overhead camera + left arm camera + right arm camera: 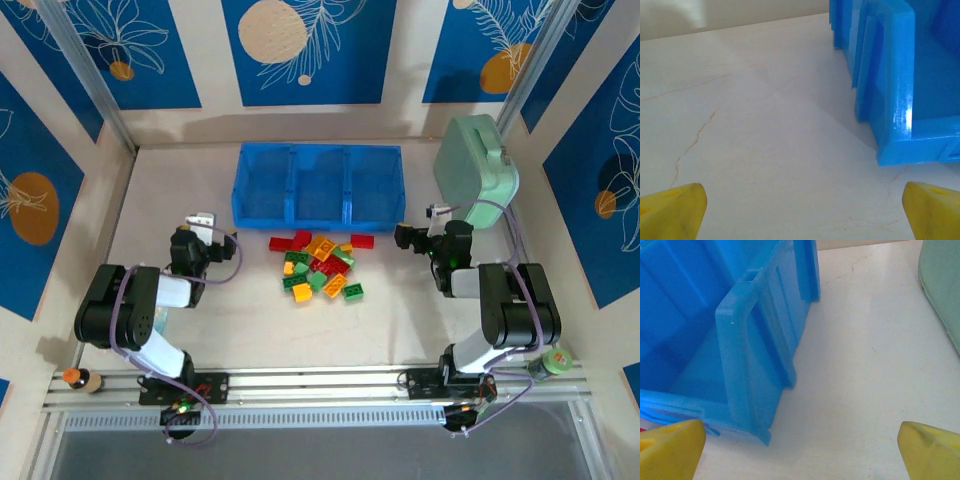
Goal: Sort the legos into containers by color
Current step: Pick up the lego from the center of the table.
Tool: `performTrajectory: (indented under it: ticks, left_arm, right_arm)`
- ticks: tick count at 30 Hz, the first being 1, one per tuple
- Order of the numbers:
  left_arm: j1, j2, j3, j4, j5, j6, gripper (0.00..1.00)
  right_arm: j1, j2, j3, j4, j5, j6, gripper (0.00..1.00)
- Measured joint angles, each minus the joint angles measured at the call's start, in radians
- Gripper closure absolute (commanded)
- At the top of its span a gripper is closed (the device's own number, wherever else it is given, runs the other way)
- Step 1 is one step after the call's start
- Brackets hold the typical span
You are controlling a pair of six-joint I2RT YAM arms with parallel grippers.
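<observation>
Legos: small studded plastic legos (318,266), red, green and orange-yellow, heaped on the pale table (180,170) just in front of the containers.
Containers: translucent blue three-compartment plastic containers (320,150), behind the heap.
Left: left gripper (205,222) near the containers' left end, jaws wide apart, nothing between them.
Right: right gripper (408,236) near their right corner, jaws wide apart, nothing between them.

Left arm (130,300): folded up tight, elbow out left, wrist pointing forward and a bit right.
Left gripper (204,222): yellow fingers (670,212) spread wide, holding nothing.
Right arm (510,305): folded too, wrist aimed forward.
Right gripper (410,236): fingers (930,450) wide apart as well, nothing between them.
</observation>
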Motion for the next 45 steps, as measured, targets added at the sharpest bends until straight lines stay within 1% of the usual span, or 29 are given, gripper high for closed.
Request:
performTrajectory:
  ticks: [32, 34, 36, 37, 39, 41, 43, 45]
  left_arm:
    - [0.000, 0.000, 0.000, 0.000, 0.000, 0.000, 0.00]
    - [0.000, -0.004, 0.000, -0.006, -0.013, -0.004, 0.00]
    - [0.000, -0.043, 0.006, -0.072, -0.045, -0.013, 0.00]
    - [0.000, -0.072, 0.018, -0.122, -0.059, -0.018, 0.00]
    - [0.000, -0.144, 0.069, -0.234, -0.100, -0.032, 0.00]
    - [-0.001, -0.208, 0.126, -0.308, -0.135, -0.056, 0.00]
    - [-0.005, -0.279, 0.175, -0.375, -0.160, -0.091, 0.00]
    - [-0.009, -0.349, 0.231, -0.467, -0.173, -0.136, 0.00]
  right_arm:
    - [0.000, 0.000, 0.000, 0.000, 0.000, 0.000, 0.01]
    - [0.000, 0.000, 0.000, 0.000, 0.001, 0.000, 0.01]
    - [0.002, -0.014, 0.007, -0.033, 0.000, -0.002, 0.01]
    - [0.005, -0.033, 0.020, -0.079, 0.001, -0.005, 0.01]
    - [0.021, -0.102, 0.080, -0.222, 0.015, -0.007, 0.01]
    - [0.046, -0.178, 0.156, -0.324, 0.026, -0.010, 0.01]
    - [0.088, -0.253, 0.219, -0.378, 0.039, -0.027, 0.01]
    - [0.156, -0.329, 0.284, -0.456, 0.068, -0.023, 0.01]
